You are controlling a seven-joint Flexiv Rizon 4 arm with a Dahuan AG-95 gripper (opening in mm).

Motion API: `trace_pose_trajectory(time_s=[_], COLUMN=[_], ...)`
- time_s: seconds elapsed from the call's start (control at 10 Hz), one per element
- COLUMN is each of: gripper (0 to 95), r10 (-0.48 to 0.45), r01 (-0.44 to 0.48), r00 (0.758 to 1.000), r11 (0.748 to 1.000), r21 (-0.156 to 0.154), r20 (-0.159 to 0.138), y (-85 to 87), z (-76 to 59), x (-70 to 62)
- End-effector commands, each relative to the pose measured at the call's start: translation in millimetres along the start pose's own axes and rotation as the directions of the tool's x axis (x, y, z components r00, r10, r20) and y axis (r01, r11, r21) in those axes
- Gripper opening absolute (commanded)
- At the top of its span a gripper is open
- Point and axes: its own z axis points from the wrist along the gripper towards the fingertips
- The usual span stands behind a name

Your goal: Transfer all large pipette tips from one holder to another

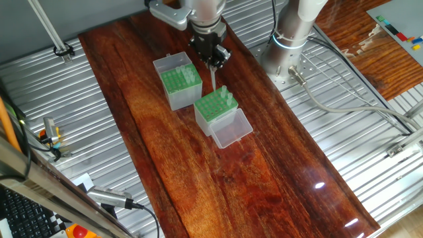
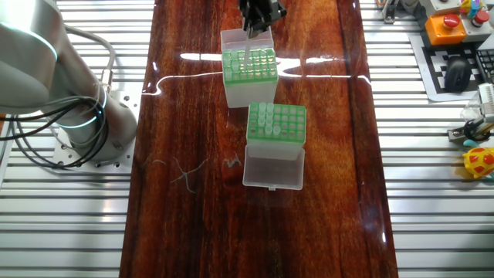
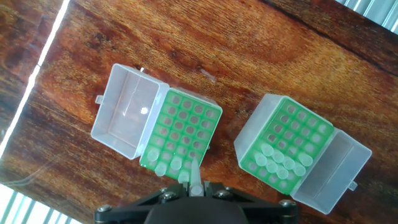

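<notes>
Gripper [image 1: 213, 61]: we see it closed on one pipette tip [image 1: 215, 76], raised above the table [image 1: 264, 172].
Holders: clear-sided holder [image 1: 177, 82] left, clear-sided holder [image 1: 217, 111] right, apart.

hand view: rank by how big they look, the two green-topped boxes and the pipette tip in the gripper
1. Left box and right box, lids included: too alike to rank.
2. Pipette tip held by the gripper: smallest, though nearest the camera.

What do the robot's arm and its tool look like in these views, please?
The arm is smooth, silver-grey and cylindrical, with a glowing light-blue ring near its base, which is bolted to a metal plate. Grey cables trail from the base across the ribbed surface. The tool is a compact black body with two dark fingers.
</notes>
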Motion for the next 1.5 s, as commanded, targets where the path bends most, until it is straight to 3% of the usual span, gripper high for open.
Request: trace_pose_trajectory(time_s=[0.1, 0.2, 0.5, 0.9, 1.0, 1.2, 1.5], gripper=[0.0, 0.0, 0.0, 0.0, 0.0, 0.0, 0.0], r10=[-0.029, -0.034, -0.01, -0.067, -0.094, -0.143, -0.121], r01=[0.028, 0.034, 0.01, 0.068, 0.094, 0.143, 0.121], r00=[1.0, 0.999, 1.0, 0.998, 0.995, 0.99, 0.993], r11=[0.999, 0.999, 1.0, 0.997, 0.995, 0.989, 0.992], r21=[0.014, 0.006, 0.006, 0.023, 0.029, 0.041, 0.024], r20=[0.012, 0.023, -0.007, -0.016, -0.014, -0.004, 0.009], y=[-2.7, -2.7, -2.7, -2.7, -8.7, -40.1, -45.4], z=[2.0, 2.0, 2.0, 2.0, 1.1, 0.7, 4.6], x=[-0.6, -0.6, -0.6, -0.6, 0.7, 2.8, 5.6])
